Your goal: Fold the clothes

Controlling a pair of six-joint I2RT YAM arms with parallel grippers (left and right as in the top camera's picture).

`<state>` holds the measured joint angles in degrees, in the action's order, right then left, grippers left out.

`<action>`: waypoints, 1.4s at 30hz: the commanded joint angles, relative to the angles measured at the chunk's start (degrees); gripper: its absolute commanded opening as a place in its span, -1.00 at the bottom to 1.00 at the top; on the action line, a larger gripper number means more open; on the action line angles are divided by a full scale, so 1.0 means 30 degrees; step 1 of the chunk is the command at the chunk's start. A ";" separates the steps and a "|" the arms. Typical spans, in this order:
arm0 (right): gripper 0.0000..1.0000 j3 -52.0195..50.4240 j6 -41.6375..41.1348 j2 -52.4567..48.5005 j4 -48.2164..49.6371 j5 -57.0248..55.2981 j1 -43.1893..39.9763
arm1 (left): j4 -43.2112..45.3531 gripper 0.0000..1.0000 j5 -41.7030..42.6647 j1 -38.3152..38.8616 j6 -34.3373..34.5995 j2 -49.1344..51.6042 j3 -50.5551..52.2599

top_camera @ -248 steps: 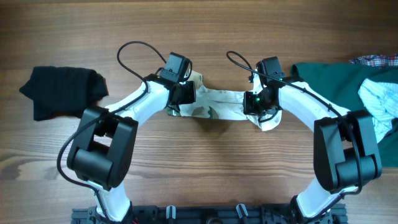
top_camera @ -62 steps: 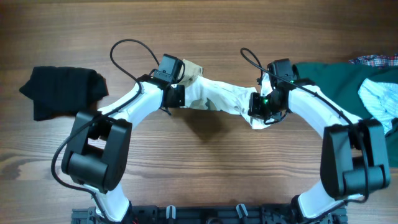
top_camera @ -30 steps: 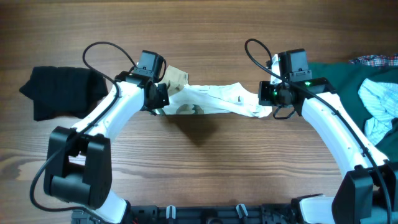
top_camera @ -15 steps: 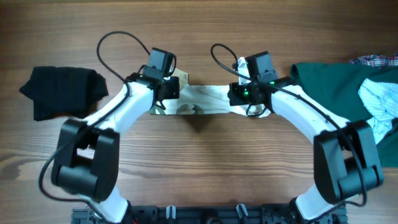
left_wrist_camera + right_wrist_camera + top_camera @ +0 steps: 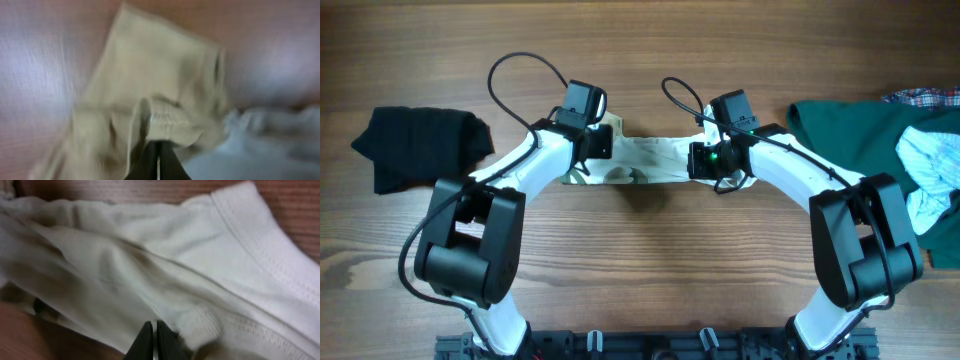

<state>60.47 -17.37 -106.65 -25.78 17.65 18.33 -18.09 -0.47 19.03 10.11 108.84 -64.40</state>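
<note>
Cream garment [image 5: 645, 162] is stretched between left gripper [image 5: 601, 148] and right gripper [image 5: 704, 160]. Both jaws are pinched tight on its ends, probably to keep it flat for folding.

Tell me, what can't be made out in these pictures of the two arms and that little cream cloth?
- Overhead: both ends of the small cream-white garment with tan and olive patches lie under the left gripper and right gripper.
- Left wrist: all blurred; the fabric's detail is lost.
- Overhead: the red plaid cloth and pale blue striped garment are cut by the right edge.
</note>
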 commanded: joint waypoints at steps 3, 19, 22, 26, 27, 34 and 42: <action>-0.91 0.0175 0.0459 -0.0277 -0.0787 -0.1421 -0.0058 | 0.2659 -0.92 -0.1384 -0.0517 -0.0219 0.0226 -0.0160; -0.91 -0.0342 0.0729 -0.1756 -0.0656 -0.2025 -0.0058 | -0.3155 -0.92 0.2973 0.0255 -0.1785 -0.0583 -0.1027; -0.91 -0.0342 0.0736 -0.1800 -0.0656 -0.2025 -0.0058 | -0.2688 -0.92 0.1770 0.0627 -0.1807 -0.0087 -0.0998; -0.91 -0.0342 0.0736 -0.1800 -0.0670 -0.2025 -0.0066 | -0.2477 -0.92 0.1457 0.0605 -0.1807 0.0146 -0.0998; -0.91 -0.0342 0.0743 -0.1800 -0.0670 -0.2033 -0.0058 | -0.2368 -0.92 0.0940 0.0583 -0.1807 0.0168 -0.0998; -0.91 -0.0342 0.0729 -0.1800 -0.0707 -0.2033 -0.0058 | 0.0270 -0.92 -0.1530 -0.0219 -0.1960 0.1129 -0.0998; -0.90 -0.0342 0.0729 -0.1814 -0.0947 -0.2040 -0.0066 | 0.0648 -0.92 -0.1297 -0.1333 -0.1945 0.1122 -0.3206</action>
<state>60.90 -16.19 -107.68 -28.29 13.96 18.17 -13.39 -4.25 15.18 5.15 112.20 -69.10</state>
